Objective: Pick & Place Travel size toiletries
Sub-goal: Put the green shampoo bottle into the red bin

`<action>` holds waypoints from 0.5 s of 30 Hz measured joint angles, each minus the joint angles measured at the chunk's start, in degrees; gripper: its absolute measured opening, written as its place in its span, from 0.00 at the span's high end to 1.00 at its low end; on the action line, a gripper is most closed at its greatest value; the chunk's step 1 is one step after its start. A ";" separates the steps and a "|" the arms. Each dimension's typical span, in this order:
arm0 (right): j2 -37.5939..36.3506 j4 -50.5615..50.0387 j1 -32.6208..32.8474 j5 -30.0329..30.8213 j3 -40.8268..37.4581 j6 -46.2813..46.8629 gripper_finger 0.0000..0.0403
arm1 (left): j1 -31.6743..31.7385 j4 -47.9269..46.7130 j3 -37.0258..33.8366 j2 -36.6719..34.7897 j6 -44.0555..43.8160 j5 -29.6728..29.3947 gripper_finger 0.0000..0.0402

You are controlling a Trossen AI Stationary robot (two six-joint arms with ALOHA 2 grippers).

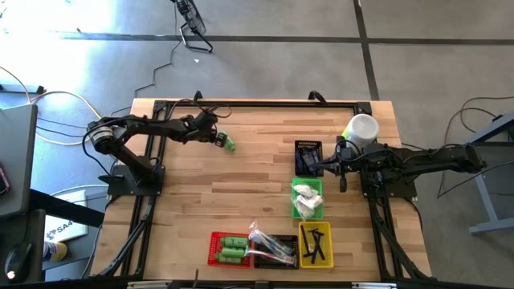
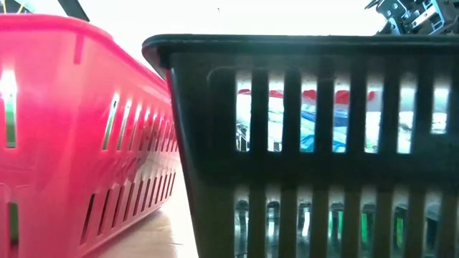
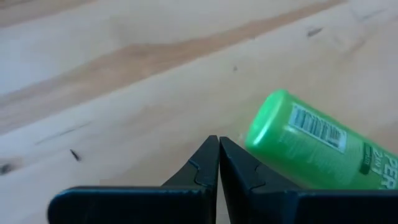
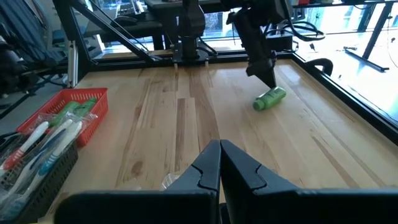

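Green bottle [image 1: 229, 144] lying on its side on the wooden surface [image 1: 241, 193], left claw [image 1: 218, 138] pressed together just beside it, right claw [image 1: 328, 167] together over the black basket [image 1: 307, 149].

Overhead table [image 1: 241, 193] view, basket-level low view, two close wrist views.

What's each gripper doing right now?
Left gripper: shut, empty, beside the green bottle.
Right gripper: shut, empty, above the table.

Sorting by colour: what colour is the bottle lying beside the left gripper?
Bright green plastic bottle, clearest in the left wrist view.
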 joint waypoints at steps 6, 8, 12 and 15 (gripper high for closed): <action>-0.01 0.00 0.01 0.00 0.00 0.00 1.00 | 0.49 3.87 0.02 1.18 0.42 2.15 0.97; -0.01 0.00 -0.01 0.02 0.00 0.00 1.00 | 0.47 5.57 0.02 2.49 0.40 3.37 0.97; -0.01 -0.01 -0.01 0.73 0.00 0.00 1.00 | 0.47 9.20 0.11 5.85 0.37 4.70 0.97; 0.01 -0.02 -0.01 0.85 0.00 0.00 1.00 | 0.26 11.51 0.13 6.99 -0.04 5.06 0.97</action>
